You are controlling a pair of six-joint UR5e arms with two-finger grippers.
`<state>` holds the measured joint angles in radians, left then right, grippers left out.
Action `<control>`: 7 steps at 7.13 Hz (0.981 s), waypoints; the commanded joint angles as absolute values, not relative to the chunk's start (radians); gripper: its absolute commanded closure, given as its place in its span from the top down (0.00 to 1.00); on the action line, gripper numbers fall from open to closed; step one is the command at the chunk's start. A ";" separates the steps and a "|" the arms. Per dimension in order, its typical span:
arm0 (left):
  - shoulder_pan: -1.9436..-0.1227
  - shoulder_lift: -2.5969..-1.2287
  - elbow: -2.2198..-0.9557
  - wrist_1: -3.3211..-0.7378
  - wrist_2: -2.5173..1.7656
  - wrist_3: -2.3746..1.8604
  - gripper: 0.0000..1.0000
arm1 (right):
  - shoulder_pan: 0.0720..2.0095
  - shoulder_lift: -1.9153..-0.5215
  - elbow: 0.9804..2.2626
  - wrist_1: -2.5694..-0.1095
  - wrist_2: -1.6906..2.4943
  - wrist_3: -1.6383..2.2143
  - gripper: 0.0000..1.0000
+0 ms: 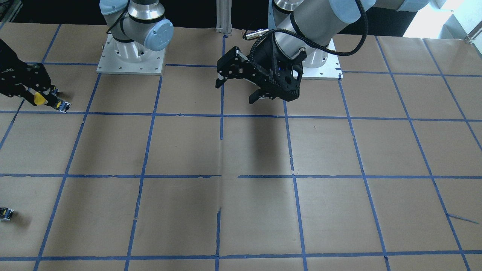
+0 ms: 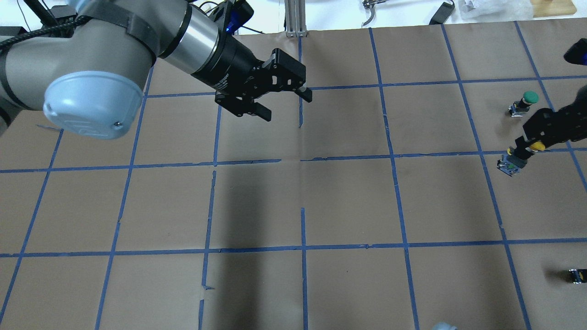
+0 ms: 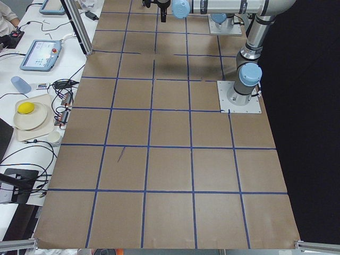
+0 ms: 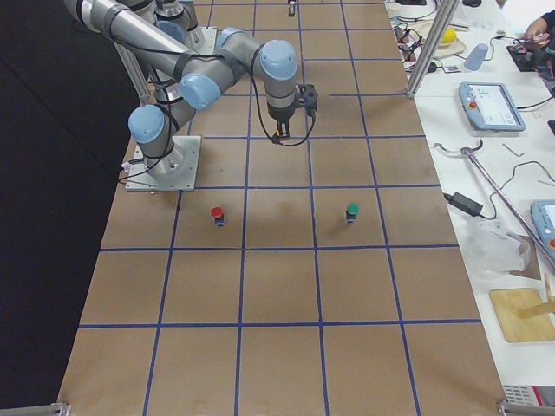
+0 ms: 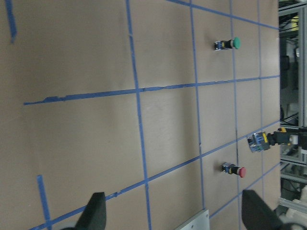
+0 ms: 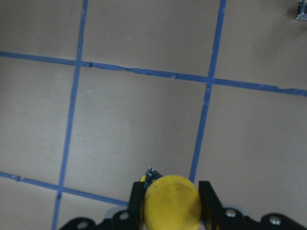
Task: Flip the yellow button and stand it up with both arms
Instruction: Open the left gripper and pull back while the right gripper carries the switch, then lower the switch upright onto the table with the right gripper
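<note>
The yellow button (image 1: pixel 39 98) is clamped by its cap between my right gripper's (image 1: pixel 42 96) fingers, its black body and silver end sticking out sideways, off the table. It also shows in the overhead view (image 2: pixel 535 146), in the right wrist view (image 6: pixel 171 201), and far off in the left wrist view (image 5: pixel 263 141). My right gripper (image 2: pixel 532 144) is at the table's right side. My left gripper (image 2: pixel 284 103) hangs open and empty above the table's middle back, far from the button; it also shows in the front view (image 1: pixel 237 90).
A green-capped button (image 2: pixel 525 103) stands just behind my right gripper. A red-capped button (image 4: pixel 217 214) stands nearer the robot's base. Its black body shows at the right edge of the overhead view. Brown paper with a blue tape grid (image 2: pixel 302 201) covers the table.
</note>
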<state>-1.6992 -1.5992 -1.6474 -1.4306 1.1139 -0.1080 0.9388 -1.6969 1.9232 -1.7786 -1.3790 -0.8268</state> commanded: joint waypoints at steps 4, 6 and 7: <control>-1.632 -1.502 -1.641 -1.465 1.497 -0.028 1.00 | 0.723 -1.467 2.059 -2.219 -1.355 -1.329 0.08; -1.592 -1.499 -1.647 -1.468 1.486 0.006 1.00 | 0.689 -1.433 2.077 -2.221 -1.322 -1.362 0.09; -1.589 -1.499 -1.644 -1.471 1.497 0.009 1.00 | 0.671 -1.427 2.097 -2.253 -1.286 -1.376 0.09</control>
